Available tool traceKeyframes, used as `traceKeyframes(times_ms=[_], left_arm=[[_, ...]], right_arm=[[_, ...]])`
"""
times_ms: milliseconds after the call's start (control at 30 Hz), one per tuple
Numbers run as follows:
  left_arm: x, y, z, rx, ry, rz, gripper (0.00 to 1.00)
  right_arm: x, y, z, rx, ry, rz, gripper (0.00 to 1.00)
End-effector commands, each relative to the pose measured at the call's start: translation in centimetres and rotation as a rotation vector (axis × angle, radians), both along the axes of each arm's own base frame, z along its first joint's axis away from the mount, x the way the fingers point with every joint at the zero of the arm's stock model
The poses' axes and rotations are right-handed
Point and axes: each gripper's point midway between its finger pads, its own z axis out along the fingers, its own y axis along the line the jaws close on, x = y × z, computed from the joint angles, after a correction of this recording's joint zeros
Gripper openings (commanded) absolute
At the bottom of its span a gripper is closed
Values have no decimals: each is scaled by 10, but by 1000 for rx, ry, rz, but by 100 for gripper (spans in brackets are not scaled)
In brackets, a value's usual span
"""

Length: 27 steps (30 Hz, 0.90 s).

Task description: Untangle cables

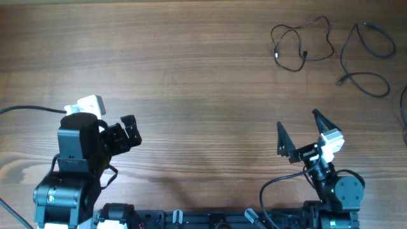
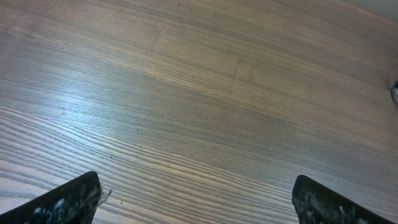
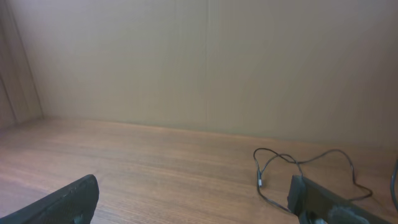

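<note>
We've got a wood-grain desk (image 1: 191, 70) with a plain beige wall (image 3: 205, 62) behind. The cables (image 1: 278, 56) lie far right, one sprawled sideways, one running front-to-back. On the left gripper (image 1: 131, 130) and right gripper (image 1: 297, 124), fingers spread wide, empty.

Both arms are black. The left arm (image 1: 75, 149) has a boxy housing topped by a white camera module (image 1: 87, 105), with a thick black wire (image 1: 28, 109) attached. The slimmer right arm (image 1: 340, 187) carries a white block (image 1: 331, 142), a looped black lead (image 1: 280, 183) and a small green light (image 1: 331, 189). The right end effector (image 1: 297, 125) has pointed triangular fingers, and the left end effector (image 1: 130, 130) has the same ones.
</note>
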Motion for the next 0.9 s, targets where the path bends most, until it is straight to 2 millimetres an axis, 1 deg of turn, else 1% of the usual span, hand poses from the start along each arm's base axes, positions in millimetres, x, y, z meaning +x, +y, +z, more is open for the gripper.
traceKeyframes(times_ms=[0, 533, 700, 800, 867], left_arm=[[0, 2, 1, 0, -4, 14, 100], [0, 2, 1, 0, -4, 14, 100], [0, 2, 1, 1, -4, 14, 100], [0, 2, 1, 1, -4, 14, 100], [0, 2, 1, 0, -4, 14, 100]], right_arm=[[-1, 3, -6, -8, -5, 17, 100], [1, -1, -8, -82, -22, -9, 100], [1, -1, -15, -131, -9, -13, 100], [2, -1, -27, -131, 41, -10, 100], [2, -1, -27, -147, 38, -11, 100]])
